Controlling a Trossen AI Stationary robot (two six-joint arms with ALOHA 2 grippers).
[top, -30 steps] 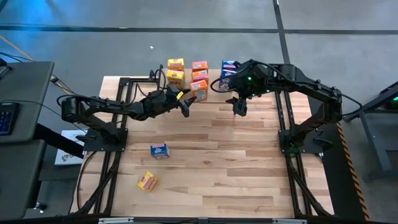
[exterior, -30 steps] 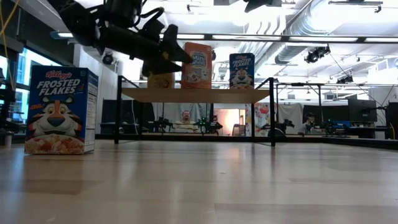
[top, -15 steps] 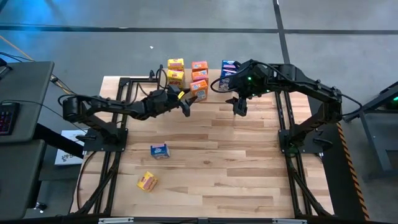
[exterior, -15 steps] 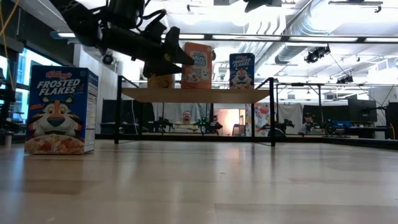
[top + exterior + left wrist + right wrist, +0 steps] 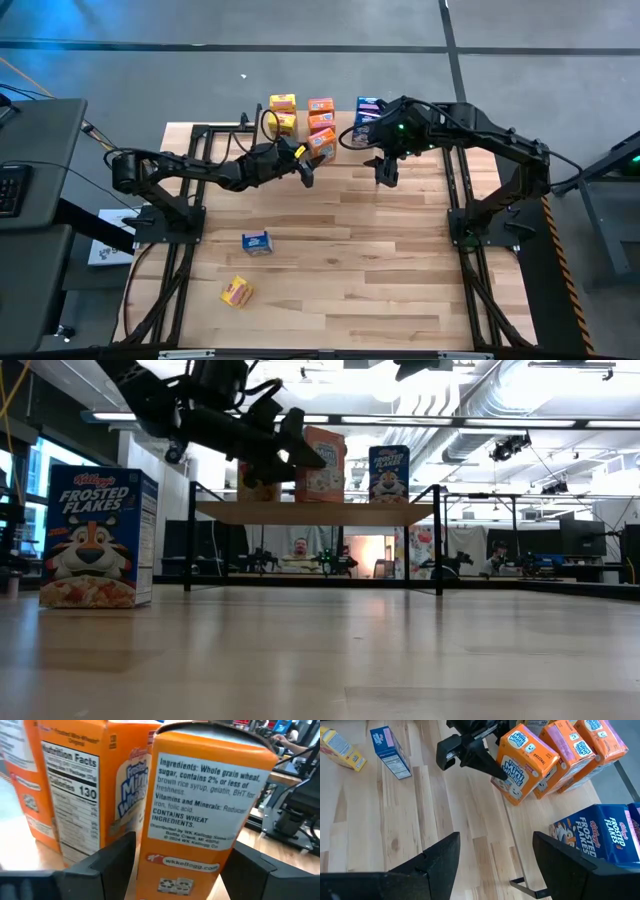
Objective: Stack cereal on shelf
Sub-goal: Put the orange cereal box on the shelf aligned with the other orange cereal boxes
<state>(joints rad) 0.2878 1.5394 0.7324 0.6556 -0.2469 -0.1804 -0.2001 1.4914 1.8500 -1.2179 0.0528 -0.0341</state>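
An orange cereal box [image 5: 200,810] stands tilted at the shelf's [image 5: 315,512] front, beside two more orange boxes [image 5: 321,112]. My left gripper [image 5: 309,166] is part open around it, reaching in nearly level from the table's left. Yellow boxes [image 5: 283,112] and blue boxes [image 5: 367,112] stand on the shelf to either side. A blue box [image 5: 257,241] and a yellow box [image 5: 237,291] lie on the table. My right gripper [image 5: 495,865] hangs open above the table in front of the blue boxes, with nothing between its fingers. My left gripper straddles the orange box at its two broad faces, low down near its bottom end [image 5: 175,870], one finger [image 5: 112,862] beside each face. The fingers come in nearly level from the table's left. The box leans over; whether its bottom edge touches the shelf top, I cannot tell.
The shelf's thin black legs [image 5: 437,540] stand at the table's far side. Black arm frames [image 5: 175,235] run along both table sides. Bare wood lies between the two loose boxes and the shelf.
My left gripper has moved a little toward the table's right edge and the shelf, tipping the orange box. The box stood nearly upright a second ago and now leans, top toward the right in the low view.
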